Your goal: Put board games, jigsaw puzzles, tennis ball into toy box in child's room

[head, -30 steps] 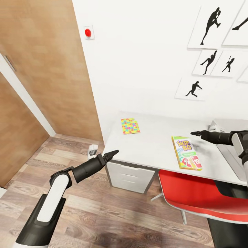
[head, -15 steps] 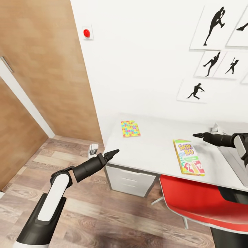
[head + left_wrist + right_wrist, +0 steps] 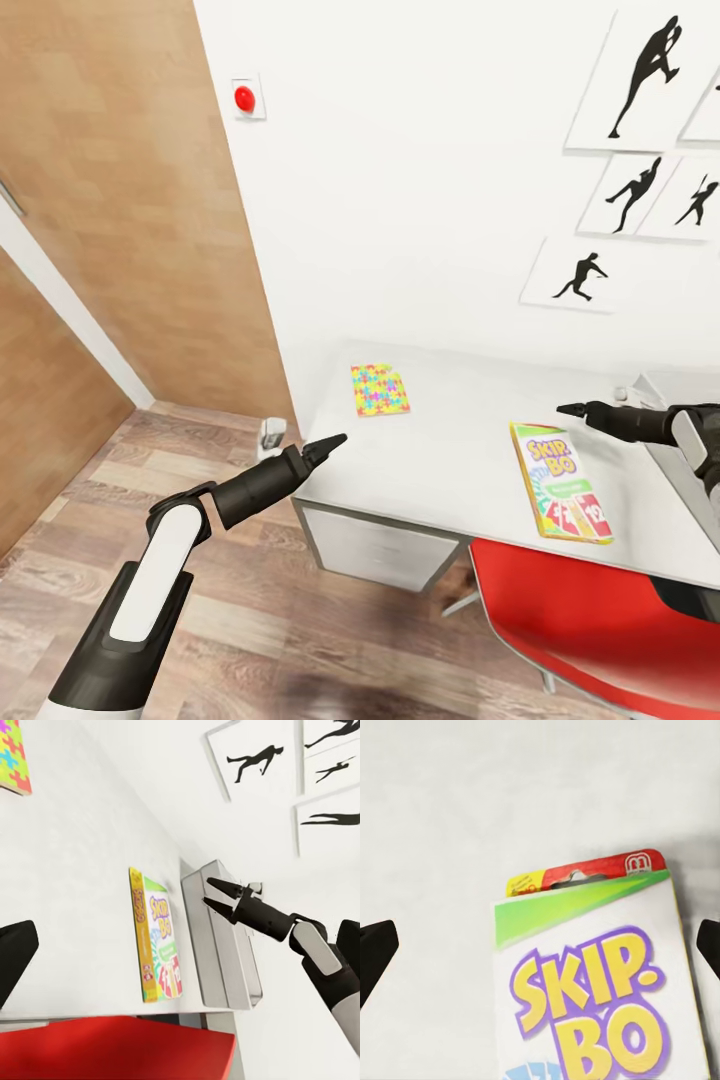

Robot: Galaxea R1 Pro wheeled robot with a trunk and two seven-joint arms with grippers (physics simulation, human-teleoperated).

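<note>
Red chair (image 3: 600, 620) nearest, seat tucked under the table (image 3: 460, 450) front edge. Left gripper (image 3: 325, 443) hangs off the table's left front corner, fingers wide apart in left wrist view. Skip-Bo game (image 3: 562, 483) lies flat near the front edge, long axis front-to-back, title end toward the wall, slightly skewed. Right gripper (image 3: 572, 409) hovers just above and beyond the game's far end; jaws look parted in the left wrist view (image 3: 214, 891). Toy box (image 3: 221, 945) sits right of the game, partly visible. Puzzle (image 3: 379, 389) flat further back left, well apart from the game. Silhouette pictures (image 3: 640, 150) on the wall.
</note>
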